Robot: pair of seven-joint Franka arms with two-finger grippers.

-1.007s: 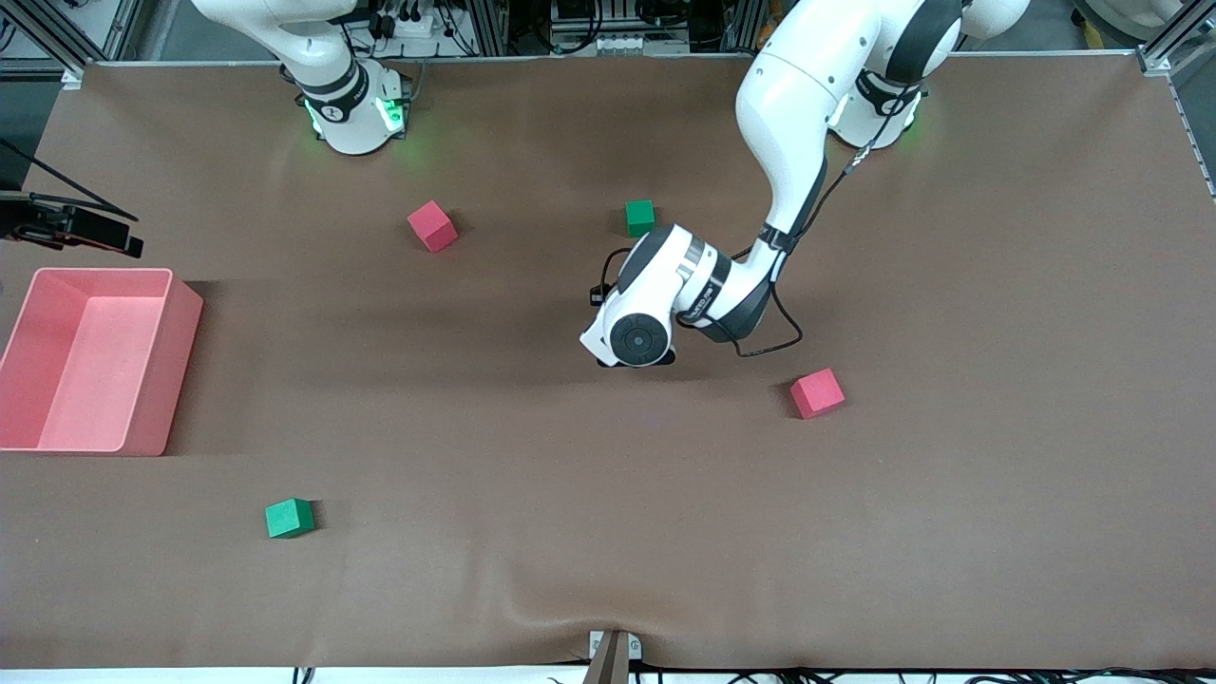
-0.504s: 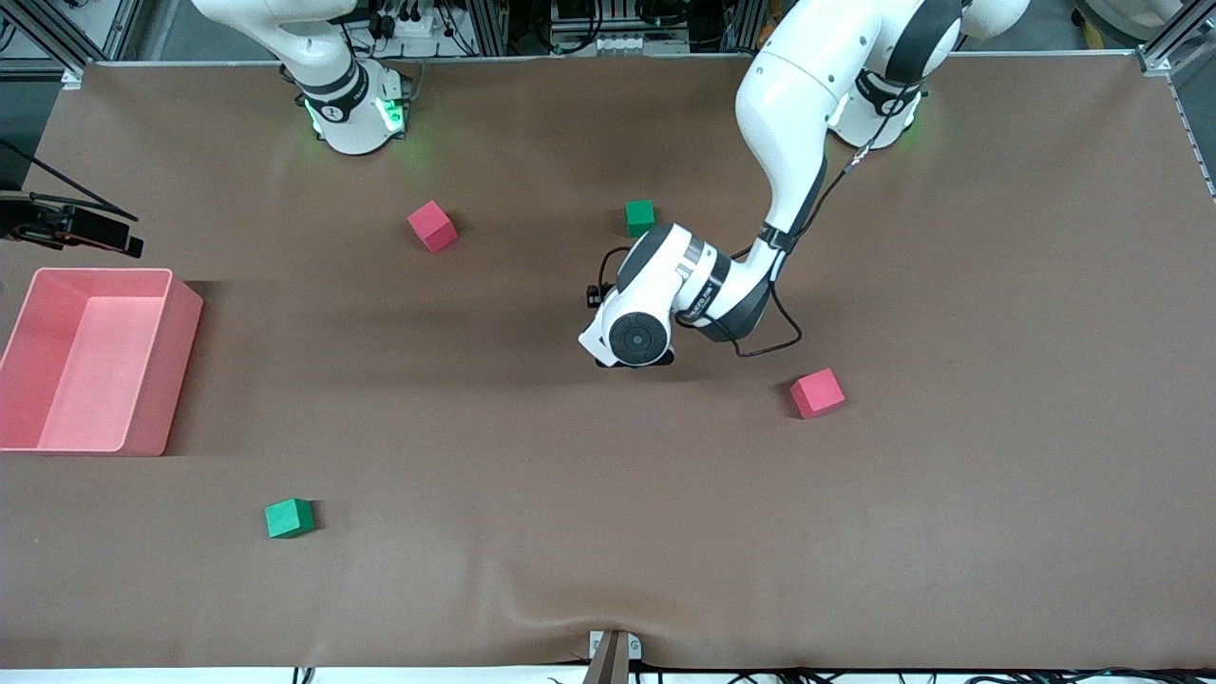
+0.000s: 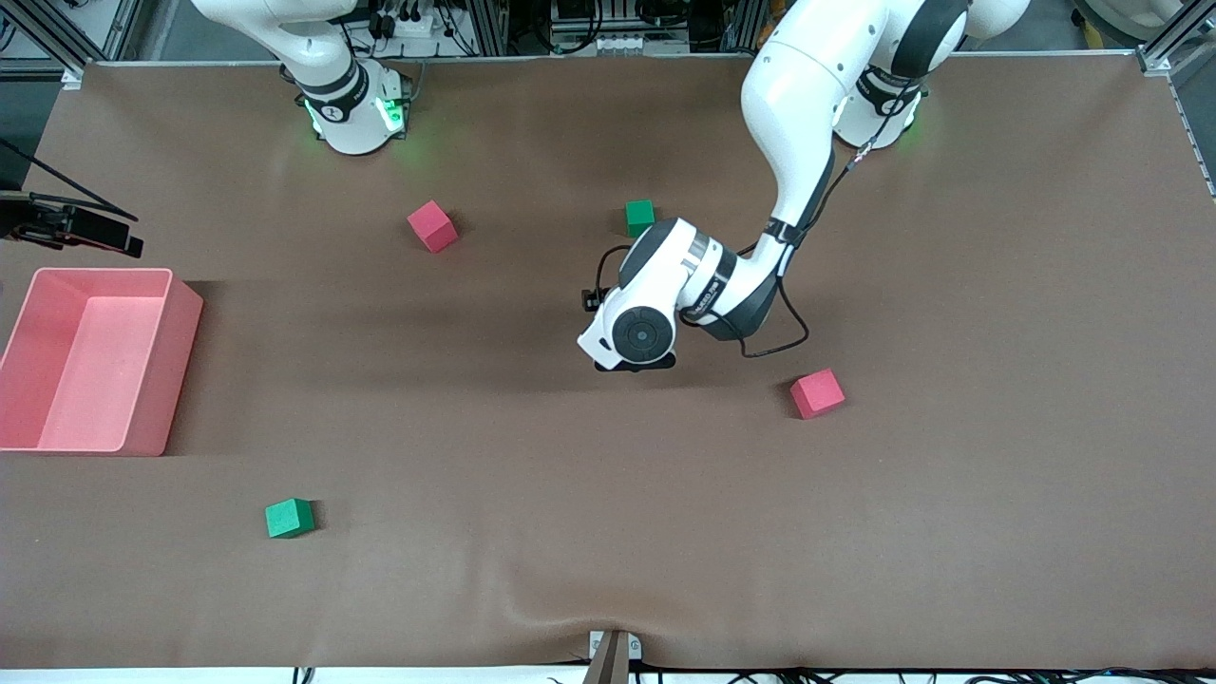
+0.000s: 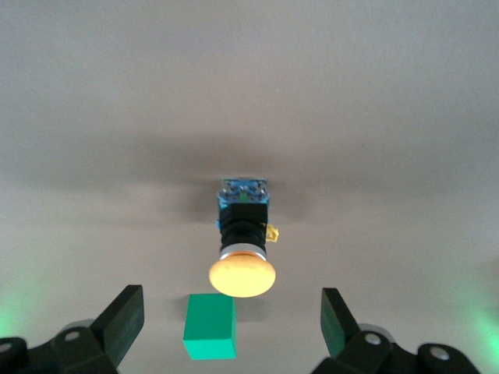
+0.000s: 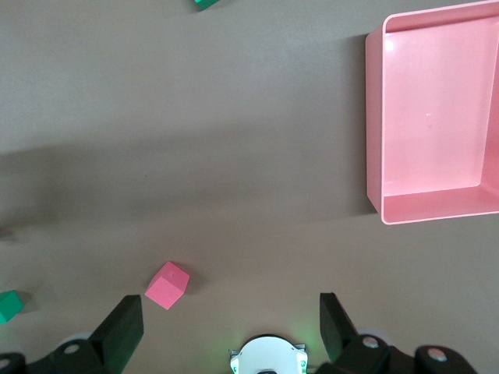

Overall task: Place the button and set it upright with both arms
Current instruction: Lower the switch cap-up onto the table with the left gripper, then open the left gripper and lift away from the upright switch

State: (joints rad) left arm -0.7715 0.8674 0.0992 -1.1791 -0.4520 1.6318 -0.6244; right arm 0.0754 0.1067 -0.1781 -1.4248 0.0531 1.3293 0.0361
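- Where is the button [image 4: 242,234]?
- Mid-tabletop, standing upright under the left gripper [image 4: 230,302], with the green cube [image 3: 639,218] near its cap at 12 o'clock.
- Step?
- It fits a grasp about to come or a release just made. Uprighting calls for a grip across the body.
- Grippers?
- Left is spread wide and holds nothing. The right gripper [image 5: 230,310] waits high up, fingers likewise apart.

Button [image 4: 243,243] hidden under left arm [image 3: 655,304].
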